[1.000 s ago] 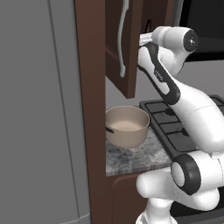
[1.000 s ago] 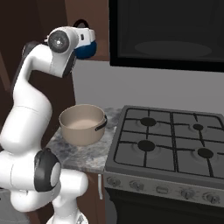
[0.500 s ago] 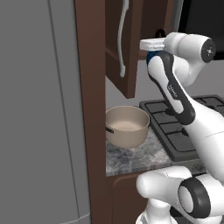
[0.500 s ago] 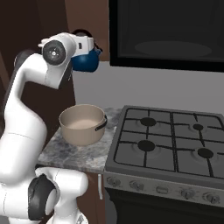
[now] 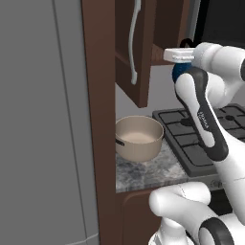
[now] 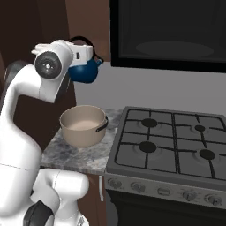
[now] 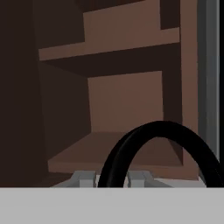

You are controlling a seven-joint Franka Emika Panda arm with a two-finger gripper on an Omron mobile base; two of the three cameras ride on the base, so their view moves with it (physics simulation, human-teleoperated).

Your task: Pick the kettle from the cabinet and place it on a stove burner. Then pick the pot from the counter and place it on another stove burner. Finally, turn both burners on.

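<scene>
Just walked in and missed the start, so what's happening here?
The gripper is shut on the black handle of the blue kettle and holds it in the air outside the open cabinet, above the counter. The pot sits on that counter beside the stove, whose burners are bare.

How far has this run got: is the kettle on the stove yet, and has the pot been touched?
Done: the kettle is out of the open cabinet, whose shelves look bare in the hand view. In hand: the gripper holds the kettle by its black handle, in the air above the counter, not yet over the stove. Left: set it on a burner, move the pot, which sits on the counter, and turn both burners on.
</scene>
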